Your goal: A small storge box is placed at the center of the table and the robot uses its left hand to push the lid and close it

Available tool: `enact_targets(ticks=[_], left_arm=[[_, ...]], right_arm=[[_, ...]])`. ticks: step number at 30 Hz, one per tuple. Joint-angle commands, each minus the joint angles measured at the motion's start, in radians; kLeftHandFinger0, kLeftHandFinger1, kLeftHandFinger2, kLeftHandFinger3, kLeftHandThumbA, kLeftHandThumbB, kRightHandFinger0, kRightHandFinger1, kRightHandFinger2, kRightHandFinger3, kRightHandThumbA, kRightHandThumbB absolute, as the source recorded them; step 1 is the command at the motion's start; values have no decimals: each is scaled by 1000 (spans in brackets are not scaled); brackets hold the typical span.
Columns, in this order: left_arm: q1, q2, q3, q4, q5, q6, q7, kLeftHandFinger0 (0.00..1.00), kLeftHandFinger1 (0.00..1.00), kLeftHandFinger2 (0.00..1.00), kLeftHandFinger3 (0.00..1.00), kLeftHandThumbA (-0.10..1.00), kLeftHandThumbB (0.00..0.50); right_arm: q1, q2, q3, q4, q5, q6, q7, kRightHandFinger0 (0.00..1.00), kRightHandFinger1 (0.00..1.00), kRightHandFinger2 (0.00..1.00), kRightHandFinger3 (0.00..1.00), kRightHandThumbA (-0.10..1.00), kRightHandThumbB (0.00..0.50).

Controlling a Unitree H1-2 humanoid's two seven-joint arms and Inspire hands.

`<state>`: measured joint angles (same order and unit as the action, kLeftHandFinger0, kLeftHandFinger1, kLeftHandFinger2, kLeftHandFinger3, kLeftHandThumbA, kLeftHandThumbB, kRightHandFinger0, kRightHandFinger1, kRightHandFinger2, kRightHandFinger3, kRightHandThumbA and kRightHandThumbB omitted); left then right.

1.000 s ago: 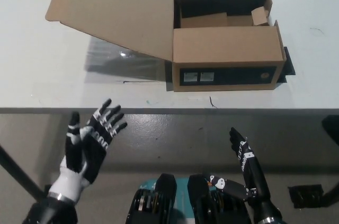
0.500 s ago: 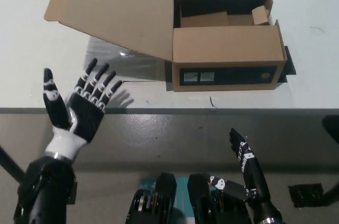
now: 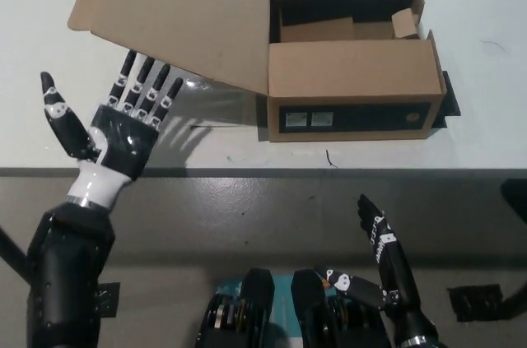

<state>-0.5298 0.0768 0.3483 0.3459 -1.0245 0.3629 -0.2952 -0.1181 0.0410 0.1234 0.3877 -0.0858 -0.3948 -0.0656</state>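
A brown cardboard storage box sits near the middle of the white table, its top open. Its large lid is swung out to the left and slopes up from the box's left edge. My left hand is raised over the table's front left, palm up and open, fingers spread. The fingertips reach just under the lid's lower edge; I cannot tell whether they touch it. My right hand rests low in front of the table edge, open and holding nothing.
A clear shiny sheet lies on the table under the lid, left of the box. A black mat edge shows at the box's right side. The table's front edge runs across the picture below the box.
My left hand has risen from below the table edge and moved forward over the table, up to the lid's lower edge. The box, lid and right hand have stayed put.
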Motion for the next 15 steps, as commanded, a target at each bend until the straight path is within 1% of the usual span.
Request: enact_targets(ticks=[1, 5, 7, 8, 9, 13, 15], left_arm=[[-73, 4, 20, 45, -43, 43, -57, 1000, 1000, 1000, 1000, 1000, 401], [-124, 15, 24, 137, -9, 20, -74, 1000, 1000, 1000, 1000, 1000, 398], [-167, 23, 26, 208, 17, -1, -65, 1000, 1000, 1000, 1000, 1000, 399], [-194, 32, 25, 260, 28, -12, -82, 1000, 1000, 1000, 1000, 1000, 381], [-224, 39, 25, 308, 42, -25, -84, 1000, 1000, 1000, 1000, 1000, 400], [-292, 47, 29, 400, 77, -51, -72, 1000, 1000, 1000, 1000, 1000, 403], [-320, 49, 24, 434, 94, -58, -76, 1000, 1000, 1000, 1000, 1000, 404]], right_arm=[[-24, 2, 7, -34, 5, -75, -14, 1000, 1000, 1000, 1000, 1000, 317], [-20, 4, 7, -34, 7, -75, -14, 1000, 1000, 1000, 1000, 1000, 314], [-18, 2, 11, -35, 4, -75, -16, 1000, 1000, 1000, 1000, 1000, 304], [-19, 2, 11, -31, 9, -75, -12, 1000, 1000, 1000, 1000, 1000, 303], [-19, 2, 12, -32, 9, -75, -12, 1000, 1000, 1000, 1000, 1000, 296], [-19, 5, 15, -33, 18, -75, -7, 1000, 1000, 1000, 1000, 1000, 295], [-21, 6, 13, -30, 23, -75, -3, 1000, 1000, 1000, 1000, 1000, 305]])
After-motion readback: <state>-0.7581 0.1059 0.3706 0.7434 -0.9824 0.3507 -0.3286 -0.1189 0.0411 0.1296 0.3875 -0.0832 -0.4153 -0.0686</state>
